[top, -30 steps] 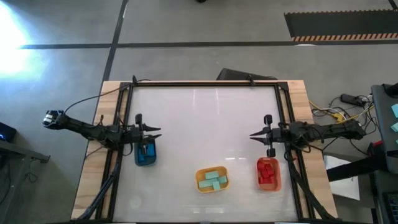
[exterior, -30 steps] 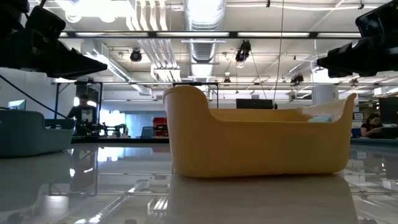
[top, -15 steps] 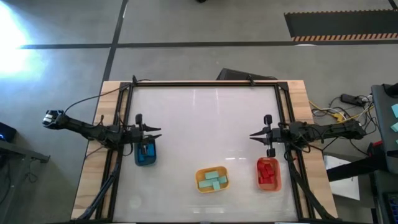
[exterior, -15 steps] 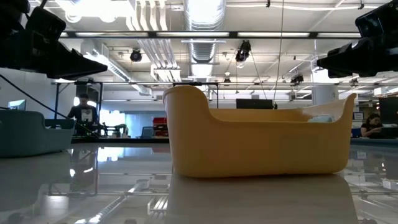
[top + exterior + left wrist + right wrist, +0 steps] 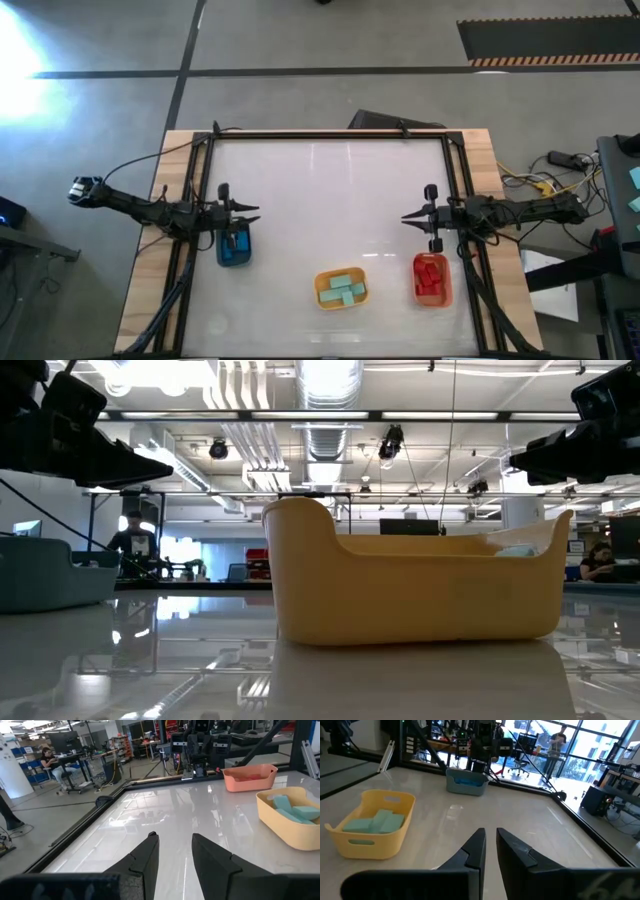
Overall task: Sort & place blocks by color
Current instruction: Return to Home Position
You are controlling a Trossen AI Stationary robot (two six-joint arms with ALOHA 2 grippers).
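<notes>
Yeah so left fingers gapped, right fingers nearly together, both empty; yellow bin of mint blocks hogs the low view's middle.

Mint blocks in yellow bin, blue bin beyond.

I see three bins on my white table: a blue bin by the left edge, a yellow bin midway, and an orange bin near it, by the right edge.
</notes>
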